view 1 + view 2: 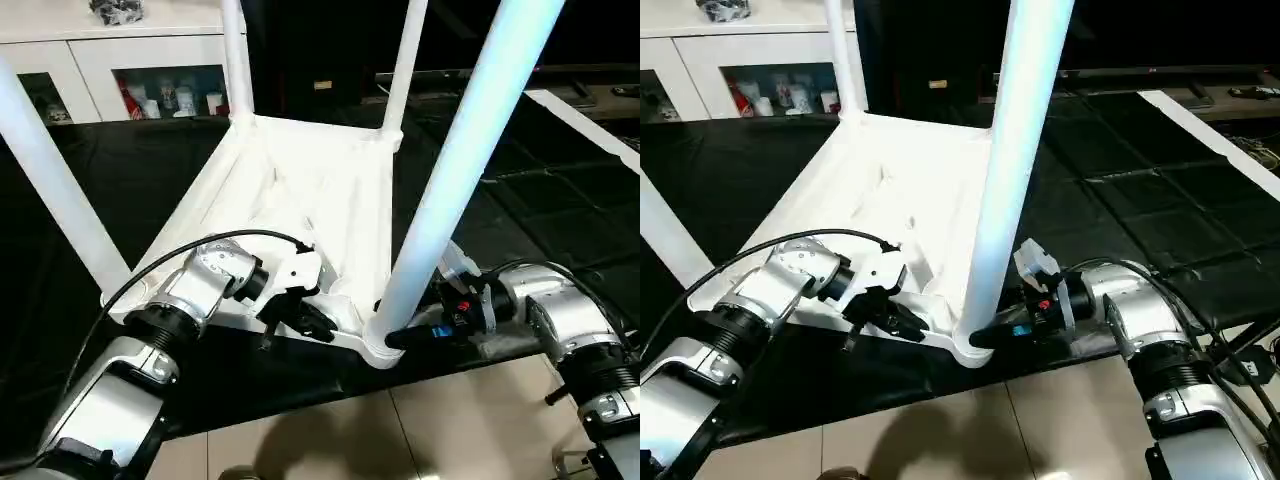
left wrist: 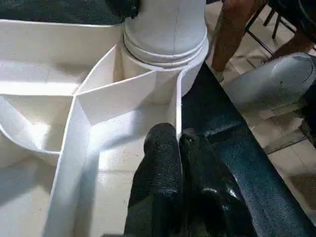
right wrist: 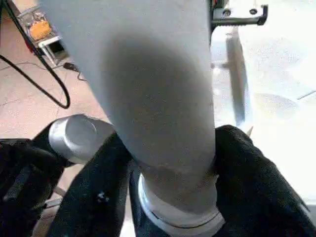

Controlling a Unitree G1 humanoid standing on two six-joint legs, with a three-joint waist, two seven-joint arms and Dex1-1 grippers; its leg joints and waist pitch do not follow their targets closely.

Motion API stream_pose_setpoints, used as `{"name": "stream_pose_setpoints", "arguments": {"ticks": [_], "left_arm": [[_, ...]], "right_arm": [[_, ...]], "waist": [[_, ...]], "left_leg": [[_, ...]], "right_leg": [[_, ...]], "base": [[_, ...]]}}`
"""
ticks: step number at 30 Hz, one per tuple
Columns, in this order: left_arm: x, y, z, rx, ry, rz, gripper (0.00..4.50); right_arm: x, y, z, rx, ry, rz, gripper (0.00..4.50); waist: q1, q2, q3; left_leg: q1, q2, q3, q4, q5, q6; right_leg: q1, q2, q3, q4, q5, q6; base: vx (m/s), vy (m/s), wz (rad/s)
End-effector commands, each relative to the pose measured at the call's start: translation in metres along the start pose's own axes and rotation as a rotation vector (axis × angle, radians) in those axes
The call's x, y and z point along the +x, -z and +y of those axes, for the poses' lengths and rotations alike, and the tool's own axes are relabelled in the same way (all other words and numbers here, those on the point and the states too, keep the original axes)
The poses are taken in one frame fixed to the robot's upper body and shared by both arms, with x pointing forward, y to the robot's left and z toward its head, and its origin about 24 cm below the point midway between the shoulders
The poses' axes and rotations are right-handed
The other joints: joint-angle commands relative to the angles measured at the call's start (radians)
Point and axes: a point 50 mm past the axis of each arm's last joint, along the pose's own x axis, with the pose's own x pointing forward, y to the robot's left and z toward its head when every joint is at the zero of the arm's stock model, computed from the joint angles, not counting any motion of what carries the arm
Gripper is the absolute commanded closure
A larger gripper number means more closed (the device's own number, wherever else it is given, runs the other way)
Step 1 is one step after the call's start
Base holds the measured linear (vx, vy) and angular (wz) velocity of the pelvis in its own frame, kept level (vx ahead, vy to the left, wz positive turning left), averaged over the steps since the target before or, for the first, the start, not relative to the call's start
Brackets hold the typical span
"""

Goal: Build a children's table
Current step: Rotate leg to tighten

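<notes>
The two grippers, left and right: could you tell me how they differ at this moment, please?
The left gripper is pinched shut on the tabletop's thin side wall; the right gripper has its fingers around the base of the nearest leg. The left works beside that corner, the right at it. Both have black fingers.

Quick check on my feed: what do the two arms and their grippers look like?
Both arms are silver metal with black ribbed wrist joints. The left gripper and right gripper have black fingers. A black cable loops over the left wrist; the right wrist carries red and blue marks.
</notes>
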Motion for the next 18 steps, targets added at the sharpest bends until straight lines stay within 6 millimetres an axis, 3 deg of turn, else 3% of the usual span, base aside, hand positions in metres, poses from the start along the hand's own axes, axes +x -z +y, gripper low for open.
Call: {"name": "stream_pose_setpoints", "arguments": {"ticks": [1,6,8,9,11,13,16,18], "left_arm": [[0.003,-0.007,0.002,0.007,-0.032,-0.027,4.50],[0.005,-0.010,0.010,-0.068,-0.179,-0.074,4.50],[0.010,-0.012,0.013,-0.103,-0.256,-0.102,4.50],[0.013,-0.013,0.015,-0.118,-0.296,-0.109,4.50],[0.019,-0.014,0.018,-0.140,-0.354,-0.113,4.50],[0.027,-0.018,0.021,-0.186,-0.412,-0.138,4.50],[0.042,-0.025,0.026,-0.256,-0.488,-0.183,4.50],[0.047,-0.031,0.030,-0.290,-0.540,-0.205,4.50]], "right_arm": [[0.004,-0.001,0.004,-0.010,-0.040,-0.023,2.33],[0.012,-0.004,0.004,-0.027,0.073,-0.111,2.43],[0.018,-0.001,-0.003,0.012,0.189,-0.116,2.46],[0.023,0.001,-0.006,0.034,0.243,-0.117,2.48],[0.031,0.003,-0.011,0.056,0.324,-0.121,2.50],[0.042,0.006,-0.018,0.074,0.427,-0.121,2.51],[0.060,0.006,-0.031,0.141,0.589,-0.138,2.53],[0.069,0.002,-0.040,0.191,0.688,-0.157,2.56]], "waist": [[-0.006,-0.006,-0.076],[-0.006,-0.003,-0.073],[-0.011,-0.004,-0.070],[-0.017,-0.001,-0.068],[-0.035,-0.006,-0.062],[-0.050,-0.007,-0.062],[-0.073,-0.006,-0.062],[-0.082,-0.005,-0.063]], "left_leg": [[0.004,-0.013,0.020,-0.055,-0.178,0.070],[0.005,-0.012,0.018,-0.058,-0.205,0.058],[0.003,-0.014,0.017,-0.061,-0.228,0.042],[0.004,-0.016,0.016,-0.063,-0.248,0.028],[-0.001,-0.022,0.011,-0.070,-0.276,0.009],[0.000,-0.026,0.011,-0.067,-0.285,0.006],[-0.007,-0.033,0.006,-0.068,-0.282,0.004],[-0.004,-0.037,0.008,-0.065,-0.290,0.012]], "right_leg": [[0.062,-0.031,0.029,-0.057,-0.134,-0.266],[0.062,-0.031,0.029,-0.062,-0.159,-0.256],[0.063,-0.031,0.027,-0.067,-0.214,-0.238],[0.061,-0.032,0.027,-0.073,-0.266,-0.220],[0.062,-0.031,0.021,-0.087,-0.393,-0.161],[0.061,-0.033,0.020,-0.098,-0.462,-0.130],[0.062,-0.030,0.012,-0.104,-0.514,-0.102],[0.055,-0.026,0.012,-0.110,-0.519,-0.096]], "base": [[0.000,0.000,0.00],[0.000,0.000,0.00],[0.000,0.000,0.00],[0.000,0.000,0.00],[0.000,0.000,0.00],[0.000,0.000,0.00],[0.000,0.000,0.00],[0.000,0.000,0.00]]}}
